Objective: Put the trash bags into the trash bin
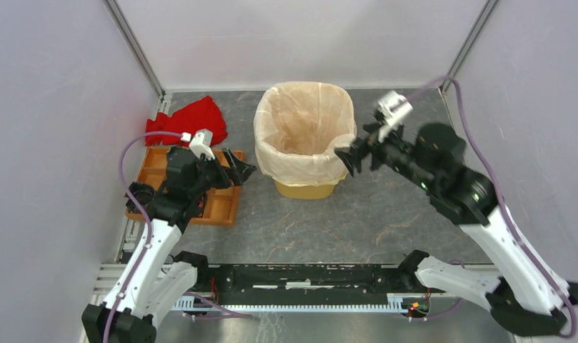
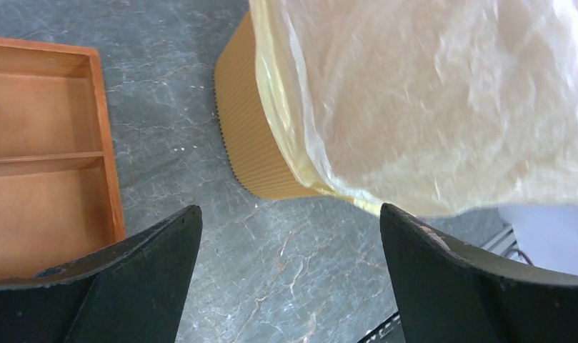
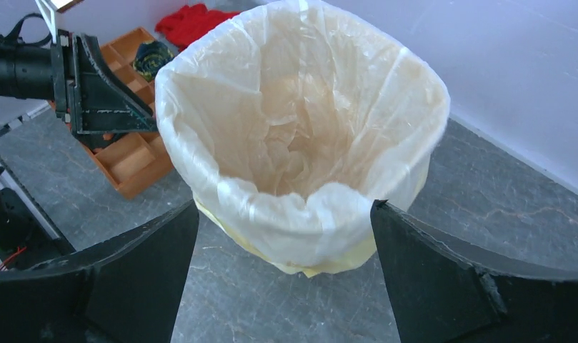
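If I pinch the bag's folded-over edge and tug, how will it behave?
Probably floppy: the bag is thin, crinkled, draped loosely over the bin. Its glossy film may slip from a pinch or slide off the rim.

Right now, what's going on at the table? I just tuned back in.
The translucent trash bag is already lining the yellow-orange trash bin, its edge folded out over the rim. Neither arm holds anything. The left claw is open above the orange compartment tray and points toward the bin. The right claw is open close to the bin's front corner on its own side. A red cloth lies behind the tray.
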Robot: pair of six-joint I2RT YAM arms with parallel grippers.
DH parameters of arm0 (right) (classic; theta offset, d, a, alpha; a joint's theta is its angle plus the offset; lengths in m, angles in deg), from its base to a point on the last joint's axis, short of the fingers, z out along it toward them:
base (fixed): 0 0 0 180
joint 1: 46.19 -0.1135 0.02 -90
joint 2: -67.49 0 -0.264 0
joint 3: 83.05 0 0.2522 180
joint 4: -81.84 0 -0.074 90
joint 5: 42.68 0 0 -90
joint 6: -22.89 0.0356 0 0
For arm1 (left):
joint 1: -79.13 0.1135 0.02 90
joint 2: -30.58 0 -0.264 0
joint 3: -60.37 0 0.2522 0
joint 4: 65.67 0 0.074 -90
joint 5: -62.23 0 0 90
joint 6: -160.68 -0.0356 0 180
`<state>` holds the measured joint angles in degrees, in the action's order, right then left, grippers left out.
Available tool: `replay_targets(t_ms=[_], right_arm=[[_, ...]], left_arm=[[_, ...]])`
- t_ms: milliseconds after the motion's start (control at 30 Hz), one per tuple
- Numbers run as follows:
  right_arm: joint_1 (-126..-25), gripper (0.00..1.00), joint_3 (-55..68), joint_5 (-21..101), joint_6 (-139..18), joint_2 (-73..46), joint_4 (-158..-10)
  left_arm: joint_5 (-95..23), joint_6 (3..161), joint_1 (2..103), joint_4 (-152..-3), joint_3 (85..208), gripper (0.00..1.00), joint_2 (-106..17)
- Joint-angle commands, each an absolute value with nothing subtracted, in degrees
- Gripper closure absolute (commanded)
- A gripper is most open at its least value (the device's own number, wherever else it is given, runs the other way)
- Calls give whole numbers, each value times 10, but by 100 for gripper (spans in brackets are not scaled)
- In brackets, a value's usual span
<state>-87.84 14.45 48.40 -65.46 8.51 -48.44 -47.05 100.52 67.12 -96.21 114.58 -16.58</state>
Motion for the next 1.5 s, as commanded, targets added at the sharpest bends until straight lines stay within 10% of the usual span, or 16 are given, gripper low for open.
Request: replay_targets(t_ms=[0,200,900,1467], right_arm=[[-881,2,13,506,-632,196,-577],[-881,2,-82,500,-634,300,-593],[-881,2,-160,507,-659,476,-647],[-880,2,-135,587,-652,454,-597]], left_arm=[[-531,943,667,-845,1066,0,-84],[-507,923,661,-690,964,0,-10],[-468,817,524,-305,939,2,-335],[-497,849,357,-227,1351,4,-789]])
